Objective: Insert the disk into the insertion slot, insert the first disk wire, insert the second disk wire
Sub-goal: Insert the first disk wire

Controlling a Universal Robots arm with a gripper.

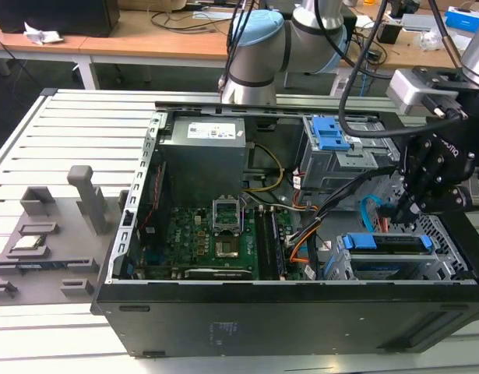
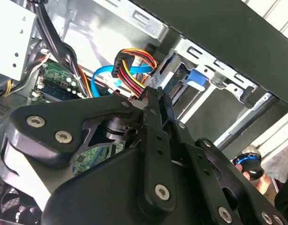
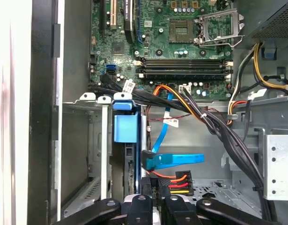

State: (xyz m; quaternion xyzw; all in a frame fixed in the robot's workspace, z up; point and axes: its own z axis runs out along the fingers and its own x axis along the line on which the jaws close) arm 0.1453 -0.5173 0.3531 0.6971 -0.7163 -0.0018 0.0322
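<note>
The disk (image 3: 125, 127), in a blue carrier, sits inside the insertion slot (image 3: 84, 140), low at the exterior view's right (image 1: 389, 244). My gripper (image 3: 153, 186) hovers at the disk's rear edge, shut on the black plug of the first disk wire (image 3: 179, 183), an orange, red, yellow and black bundle. In the second wrist view the fingers (image 2: 153, 101) are pinched together where that bundle (image 2: 133, 70) ends. The second disk wire (image 3: 174, 160), light blue and flat, loops beside it, its dark plug touching the disk's rear. I cannot tell whether either plug is seated.
Thick black sleeved cables (image 3: 228, 140) run diagonally past the gripper. A taller grey cage with blue latches (image 1: 332, 144) stands behind the slot. The motherboard (image 1: 216, 241), power supply (image 1: 204, 156) and case walls (image 1: 286, 312) hem in the bay.
</note>
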